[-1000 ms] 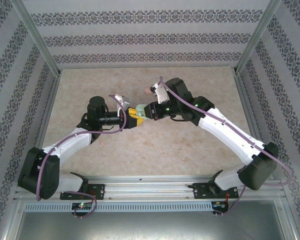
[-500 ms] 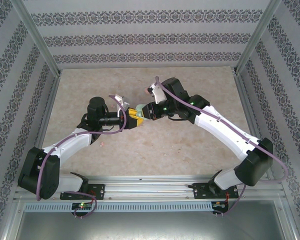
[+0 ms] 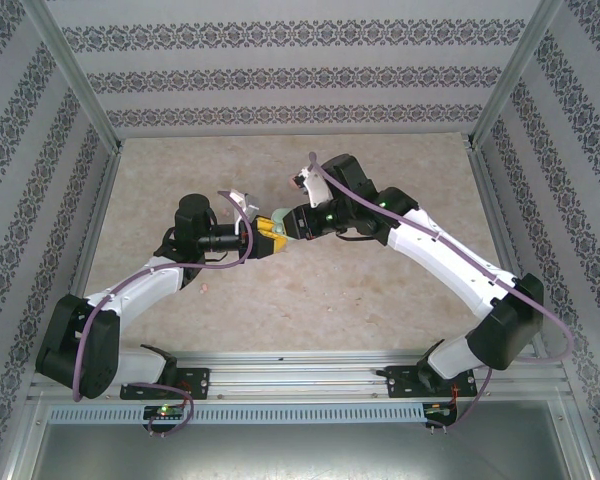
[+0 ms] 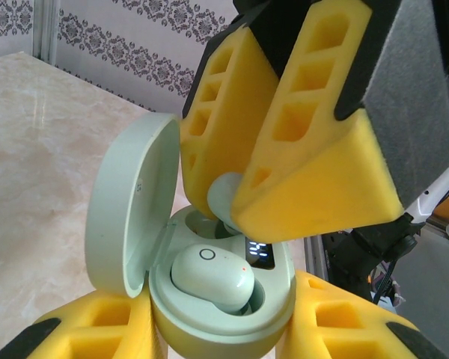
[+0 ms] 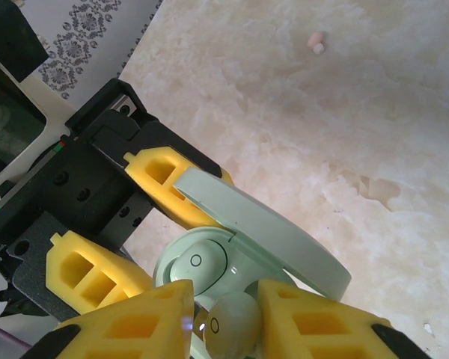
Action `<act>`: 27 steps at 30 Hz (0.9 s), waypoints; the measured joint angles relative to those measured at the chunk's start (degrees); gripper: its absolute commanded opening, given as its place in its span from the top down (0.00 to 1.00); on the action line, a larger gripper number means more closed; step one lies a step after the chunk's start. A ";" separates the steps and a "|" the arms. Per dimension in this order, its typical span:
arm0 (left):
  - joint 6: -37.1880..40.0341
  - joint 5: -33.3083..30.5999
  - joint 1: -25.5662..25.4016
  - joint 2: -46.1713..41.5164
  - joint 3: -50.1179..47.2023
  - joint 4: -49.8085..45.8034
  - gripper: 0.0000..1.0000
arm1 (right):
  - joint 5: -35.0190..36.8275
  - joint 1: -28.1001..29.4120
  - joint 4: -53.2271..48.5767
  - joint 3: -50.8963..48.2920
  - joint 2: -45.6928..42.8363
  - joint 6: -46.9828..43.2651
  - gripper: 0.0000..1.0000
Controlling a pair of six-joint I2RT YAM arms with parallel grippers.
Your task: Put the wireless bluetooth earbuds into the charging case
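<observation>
Yellow foam fingers of the right gripper (image 5: 224, 298) are opening around a mint green earbud (image 4: 223, 196), letting it go as far as the wrist views show. The bud is just over the vacant socket at the back of the mint green charging case (image 4: 232, 333), at or almost at the rim; whether it has touched down I cannot tell.

The other socket, lower centre of the left wrist view, already has its mint earbud (image 4: 209, 278) seated. The lid (image 4: 123, 209) stands open to the left. The left gripper (image 3: 265, 237) is clamped on the case body, one finger on either side, holding it up off the desk (image 5: 299, 120).

Two tiny pale pink pieces (image 5: 315, 43), probably pink earbuds, lie on the desk at the upper right of the right wrist view, well apart from the case.

The step in hand looks like seating the second green bud. I judge the next move needs a short, straight press into the socket, with the left gripper holding the case steady so the bud does not tip out sideways.
</observation>
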 measured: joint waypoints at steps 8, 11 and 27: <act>0.00 -0.13 0.02 0.00 0.00 0.00 0.88 | 0.04 0.00 -1.38 1.18 0.55 -0.72 0.65; 0.00 -0.13 0.02 0.00 0.00 -0.02 0.88 | 0.09 0.00 -1.68 1.46 0.55 -0.70 0.64; 0.00 -0.22 0.02 -0.07 0.00 0.00 0.89 | 0.94 -0.48 -2.12 1.92 0.37 -0.42 0.61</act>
